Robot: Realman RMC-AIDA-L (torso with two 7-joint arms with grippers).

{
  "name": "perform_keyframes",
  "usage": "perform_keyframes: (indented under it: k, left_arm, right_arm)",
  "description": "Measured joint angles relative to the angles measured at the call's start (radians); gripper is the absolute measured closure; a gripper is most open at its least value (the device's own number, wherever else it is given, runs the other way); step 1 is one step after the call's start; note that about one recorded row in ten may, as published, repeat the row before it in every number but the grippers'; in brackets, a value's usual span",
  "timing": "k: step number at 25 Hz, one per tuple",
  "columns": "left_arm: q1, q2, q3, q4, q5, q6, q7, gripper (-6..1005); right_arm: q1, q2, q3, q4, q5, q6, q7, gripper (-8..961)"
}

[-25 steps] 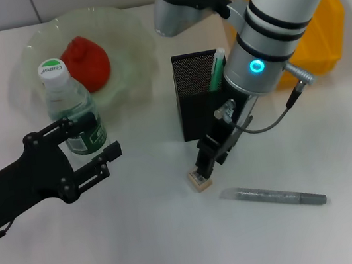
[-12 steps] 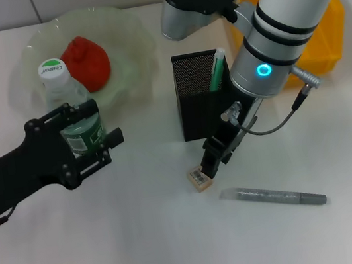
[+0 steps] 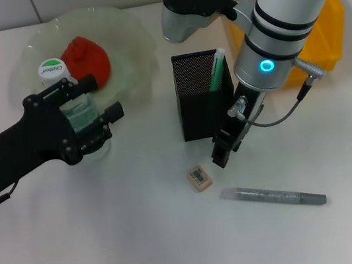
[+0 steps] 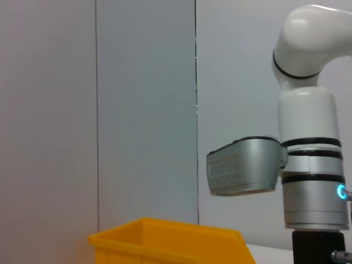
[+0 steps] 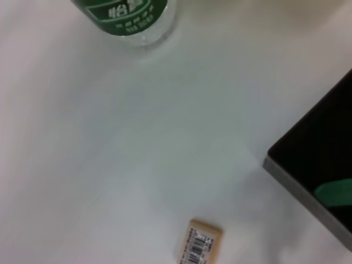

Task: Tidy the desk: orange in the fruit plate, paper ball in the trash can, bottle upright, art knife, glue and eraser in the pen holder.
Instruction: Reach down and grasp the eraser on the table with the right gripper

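Left gripper [image 3: 95, 108] fingers hover in front of upright water bottle [image 3: 59, 80] beside fruit plate [image 3: 128, 39]. Right gripper [image 3: 223, 153] (finger state unclear) hovers near eraser [image 3: 198, 177] on desk [image 3: 114, 249]. Likely next: eraser into pen holder [image 3: 194, 95].

1. An upright clear plastic bottle with a green label [image 3: 67, 102] is partly hidden behind the black left end effector [image 3: 86, 116].
2. The black right end effector [image 3: 224, 151] is held above the white tabletop [image 3: 112, 236], beside a small tan eraser [image 3: 199, 178].
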Motion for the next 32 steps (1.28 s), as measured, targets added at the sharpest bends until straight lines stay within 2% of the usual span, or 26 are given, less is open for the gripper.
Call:
perform_keyframes:
  k: [9, 16, 23, 32]
  left_arm:
    - [-0.023, -0.002, 0.0, 0.0, -0.006, -0.012, 0.0, 353]
    - [-0.025, -0.003, 0.0, -0.016, -0.027, -0.015, 0.009, 352]
    - [-0.022, -0.003, 0.005, -0.02, -0.028, -0.015, 0.01, 352]
    - [-0.016, -0.002, 0.007, -0.028, -0.026, -0.016, 0.022, 352]
  right_arm:
    - [0.01, 0.0, 0.0, -0.009, -0.002, -0.018, -0.014, 551]
    - [-0.025, 0.001, 0.005, -0.113, 0.003, -0.051, -0.014, 552]
    - [-0.019, 0.003, -0.001, -0.074, 0.016, -0.058, -0.014, 550]
    - [0.017, 0.004, -0.134, -0.017, 0.146, 0.018, -0.004, 551]
